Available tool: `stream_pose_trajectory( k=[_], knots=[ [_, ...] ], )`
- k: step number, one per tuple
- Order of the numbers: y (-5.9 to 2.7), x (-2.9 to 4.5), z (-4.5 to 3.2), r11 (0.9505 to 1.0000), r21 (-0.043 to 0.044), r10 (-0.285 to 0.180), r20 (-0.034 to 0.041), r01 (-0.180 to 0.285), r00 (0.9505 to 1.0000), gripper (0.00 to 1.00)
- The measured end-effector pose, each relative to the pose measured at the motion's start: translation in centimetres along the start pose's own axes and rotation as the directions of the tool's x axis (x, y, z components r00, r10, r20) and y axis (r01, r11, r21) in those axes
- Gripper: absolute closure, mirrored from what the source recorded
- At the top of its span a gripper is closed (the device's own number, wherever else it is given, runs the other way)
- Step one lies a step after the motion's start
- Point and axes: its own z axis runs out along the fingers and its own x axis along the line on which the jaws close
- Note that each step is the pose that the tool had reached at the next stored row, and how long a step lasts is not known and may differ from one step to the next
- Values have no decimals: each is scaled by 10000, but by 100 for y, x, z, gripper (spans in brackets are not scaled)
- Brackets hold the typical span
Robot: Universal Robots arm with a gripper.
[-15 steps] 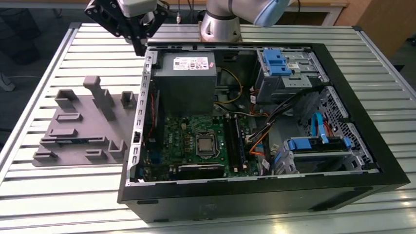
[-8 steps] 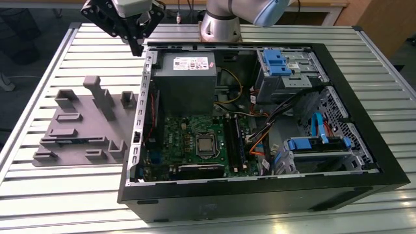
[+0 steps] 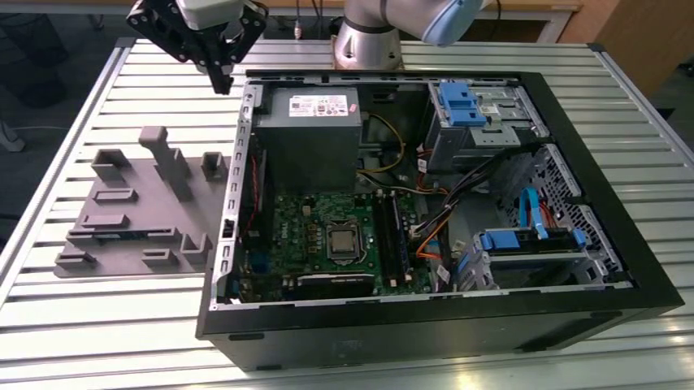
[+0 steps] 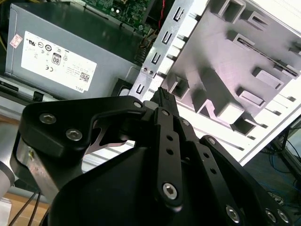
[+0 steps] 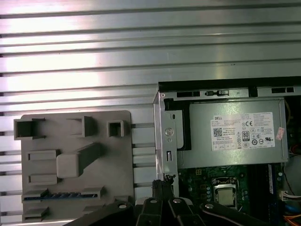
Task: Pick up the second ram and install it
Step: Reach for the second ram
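Claw (image 3: 224,84) pressed together, empty; second ram (image 5: 61,195) edge barely visible in gray fixture (image 5: 123,157) slot.

- A silver desk (image 3: 97,325) made of long metal strips carries everything.
- A big black computer box (image 3: 434,321) lies on the desk with its side open.
- Inside it sits a grey power box (image 3: 309,134) with a white sticker.
- A green board (image 3: 292,227) lies next to the power box, with a shiny square chip (image 3: 344,241) on it.
- Blue plastic holders (image 3: 462,101) and wires (image 3: 474,175) fill the exterior view's right of the box.
- A grey tray (image 3: 130,219) with bumps and slots lies on the desk just beside the box, on the exterior view's left.
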Motion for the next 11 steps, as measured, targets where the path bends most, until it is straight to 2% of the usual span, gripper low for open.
stream_pose_trajectory(
  k=[11],
  knots=[
    [-9, 114, 2, 10000, -1, -1, 0, 1, 10000, 89]
  ],
)
